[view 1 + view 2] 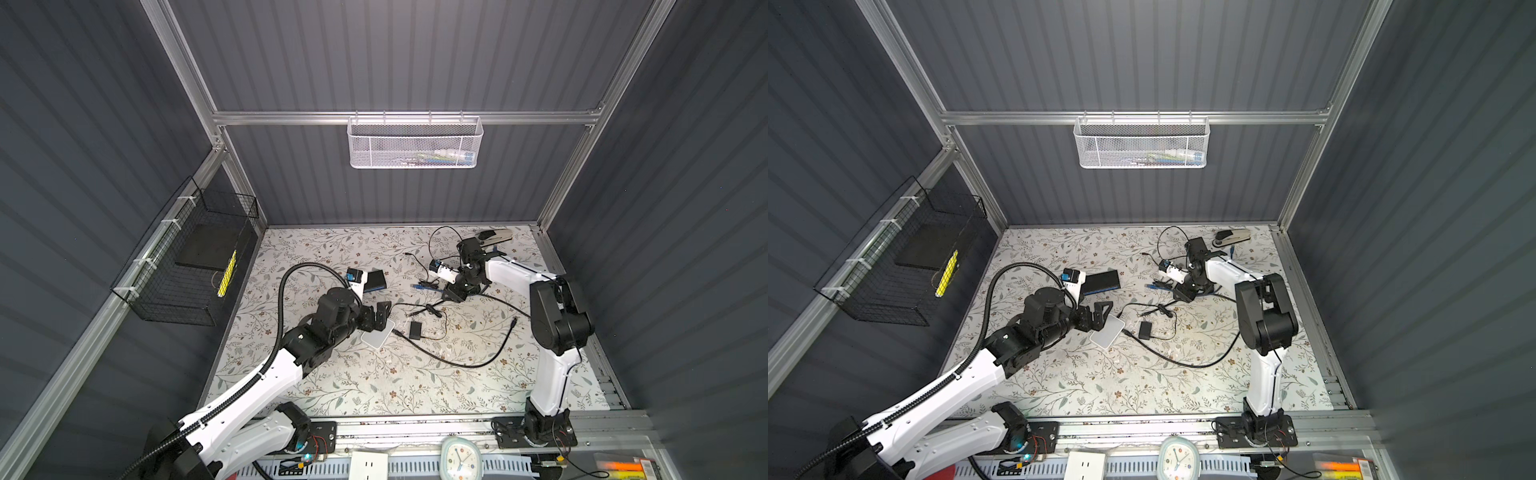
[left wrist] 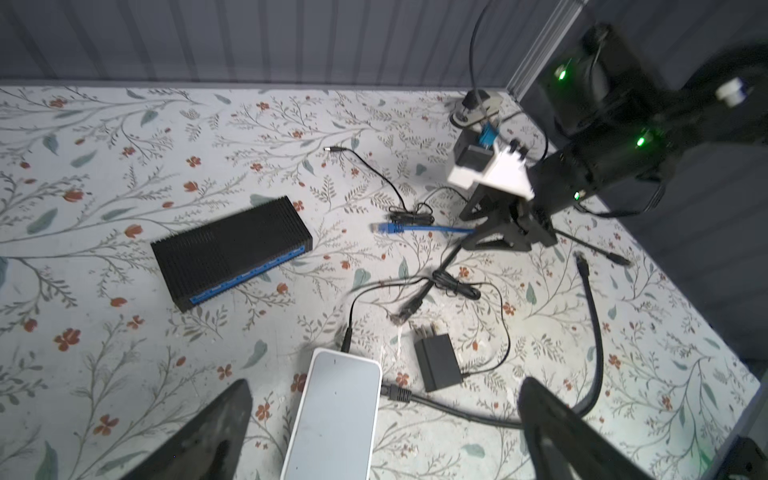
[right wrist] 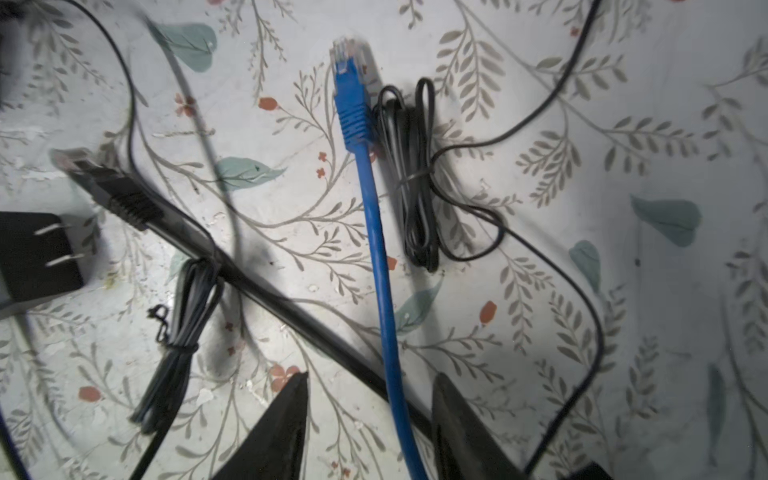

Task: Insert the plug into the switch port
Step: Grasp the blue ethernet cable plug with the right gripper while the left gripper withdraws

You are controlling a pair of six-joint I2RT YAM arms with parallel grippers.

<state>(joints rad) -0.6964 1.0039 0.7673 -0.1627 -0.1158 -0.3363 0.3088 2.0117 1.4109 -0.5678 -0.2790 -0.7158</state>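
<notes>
The left fingers (image 2: pixel 216 432) stand wide apart over a white box (image 2: pixel 336 415) on the desk (image 2: pixel 104 353). The right fingers (image 3: pixel 282 432) are half spread and straddle the blue cable (image 3: pixel 380 266) with a gap on each side, gripping nothing. The plug (image 3: pixel 351 95) lies flat on the desk, just beside a bundled cord (image 3: pixel 411 174) and apart from the switch (image 2: pixel 232 245).

Top view: switch (image 1: pixel 376 279) L of plug (image 1: pixel 417 286), adapter (image 1: pixel 415 329) R of router (image 1: pixel 380 338)

The switch (image 2: pixel 232 245) is matt, ribbed, possibly metal; the plug (image 3: pixel 351 95) smooth blue plastic.
</notes>
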